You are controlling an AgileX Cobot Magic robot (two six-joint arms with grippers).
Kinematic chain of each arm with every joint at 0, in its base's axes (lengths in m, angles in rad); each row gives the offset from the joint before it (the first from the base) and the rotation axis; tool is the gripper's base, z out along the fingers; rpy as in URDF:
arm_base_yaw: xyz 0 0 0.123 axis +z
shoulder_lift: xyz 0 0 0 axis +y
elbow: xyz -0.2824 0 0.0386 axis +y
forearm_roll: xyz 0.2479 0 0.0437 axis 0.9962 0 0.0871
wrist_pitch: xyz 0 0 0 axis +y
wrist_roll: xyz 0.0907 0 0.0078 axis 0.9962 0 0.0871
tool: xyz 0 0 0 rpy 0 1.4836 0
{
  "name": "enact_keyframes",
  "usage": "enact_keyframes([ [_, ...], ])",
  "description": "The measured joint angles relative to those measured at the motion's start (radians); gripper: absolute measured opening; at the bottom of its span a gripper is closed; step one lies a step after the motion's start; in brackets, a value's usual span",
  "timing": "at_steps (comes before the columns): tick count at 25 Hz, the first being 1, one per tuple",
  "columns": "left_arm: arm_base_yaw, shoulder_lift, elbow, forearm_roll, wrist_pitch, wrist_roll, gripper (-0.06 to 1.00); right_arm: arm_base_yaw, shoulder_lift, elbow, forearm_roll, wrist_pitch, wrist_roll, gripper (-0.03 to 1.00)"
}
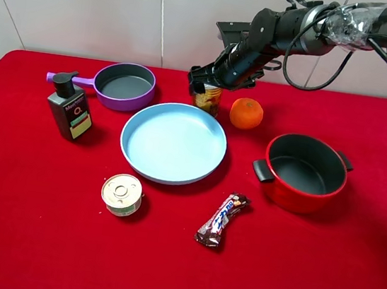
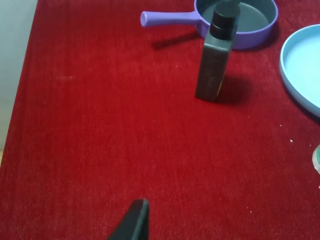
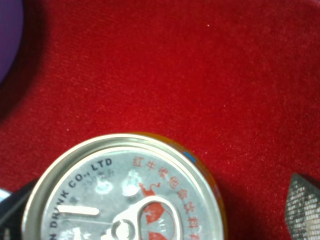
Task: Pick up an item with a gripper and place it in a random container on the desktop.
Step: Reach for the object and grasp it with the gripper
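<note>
The tall golden-amber drink can [image 1: 208, 100] stands upright on the red cloth behind the light blue plate, next to an orange. My right gripper [image 1: 203, 82] is lowered over the can's top, open, with a finger on either side. In the right wrist view the can's silver pull-tab top [image 3: 125, 195] fills the lower part, and one finger [image 3: 304, 200] stands apart from its rim. The red pot [image 1: 301, 191] with black handles sits empty at the right. Of my left gripper only one dark fingertip [image 2: 137, 220] shows, above bare cloth.
A light blue plate [image 1: 172, 142] lies mid-table, a purple long-handled pan [image 1: 124, 85] behind it at the left, and a dark pump bottle [image 1: 70, 108] beside the pan. An orange [image 1: 246, 114], a short flat tin [image 1: 122, 194] and a candy bar [image 1: 222, 219] lie around.
</note>
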Motion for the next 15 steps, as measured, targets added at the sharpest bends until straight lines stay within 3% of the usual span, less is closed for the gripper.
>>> enact_keyframes([
  [10, 0.000, 0.000, 0.000, 0.000, 0.000, 0.000, 0.99, 0.000, 0.000, 0.000, 0.000, -0.001, 0.000, 0.69],
  [15, 0.000, 0.000, 0.000, 0.000, 0.000, 0.000, 0.99, 0.000, 0.000, 0.000, 0.000, -0.005, 0.000, 0.51],
])
